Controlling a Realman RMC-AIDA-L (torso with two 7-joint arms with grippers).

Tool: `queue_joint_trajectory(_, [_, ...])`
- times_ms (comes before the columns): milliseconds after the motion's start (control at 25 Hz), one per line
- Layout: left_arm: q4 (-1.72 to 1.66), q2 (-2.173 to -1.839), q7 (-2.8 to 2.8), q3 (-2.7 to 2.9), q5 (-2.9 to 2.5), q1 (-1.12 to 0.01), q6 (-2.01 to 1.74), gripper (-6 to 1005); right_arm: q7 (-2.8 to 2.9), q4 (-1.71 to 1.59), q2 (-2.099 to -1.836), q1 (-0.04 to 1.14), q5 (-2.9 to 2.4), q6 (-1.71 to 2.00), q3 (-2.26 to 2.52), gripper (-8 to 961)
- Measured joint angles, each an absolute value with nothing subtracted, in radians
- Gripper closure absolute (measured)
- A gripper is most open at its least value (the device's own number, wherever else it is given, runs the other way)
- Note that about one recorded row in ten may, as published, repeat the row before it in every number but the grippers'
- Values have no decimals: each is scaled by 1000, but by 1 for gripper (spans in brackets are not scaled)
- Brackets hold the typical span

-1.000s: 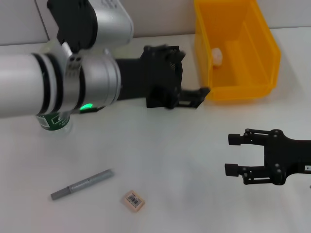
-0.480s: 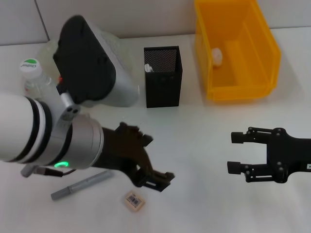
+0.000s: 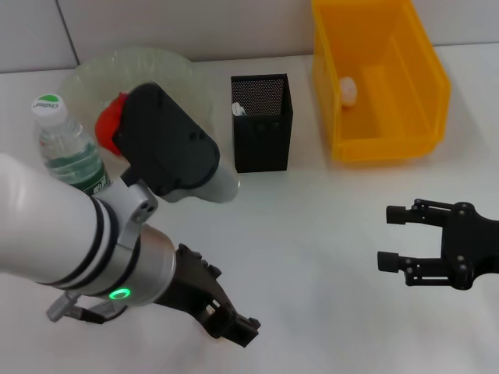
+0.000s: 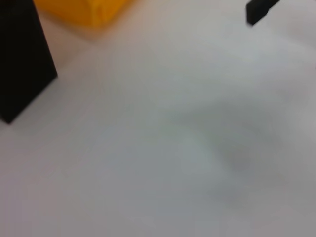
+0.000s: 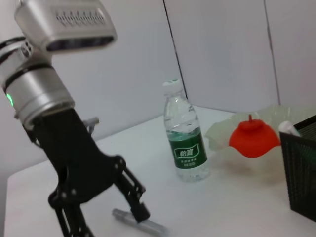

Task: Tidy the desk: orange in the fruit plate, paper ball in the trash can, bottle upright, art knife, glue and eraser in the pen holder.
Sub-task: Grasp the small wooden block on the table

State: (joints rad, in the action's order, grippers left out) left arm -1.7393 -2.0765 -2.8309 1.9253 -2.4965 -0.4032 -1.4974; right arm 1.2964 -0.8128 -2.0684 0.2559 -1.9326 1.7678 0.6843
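You had most of it done: the bin held the paper ball, the plate held the orange, the bottle stood upright. The holder showed something white inside. Your left claw hung low over the table, its grip hidden; the eraser was out of sight beneath that arm. Your right claw waited, spread.

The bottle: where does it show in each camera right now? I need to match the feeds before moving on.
Head view: the bottle stands upright at far left, beside the fruit plate.
Left wrist view: not in it.
Right wrist view: upright at centre, between the left gripper and the orange.
Shared landmark: the pen holder, a black block at the left wrist picture's edge and mesh at the right wrist picture's edge.
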Motion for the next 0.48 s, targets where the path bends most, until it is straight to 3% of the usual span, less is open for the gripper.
queue_joint_trajectory(480, [-1619,-2080,-2877,1943,-2516,-457,-1475,127,1250,-814,-2073,236,-1934,1771,679,151])
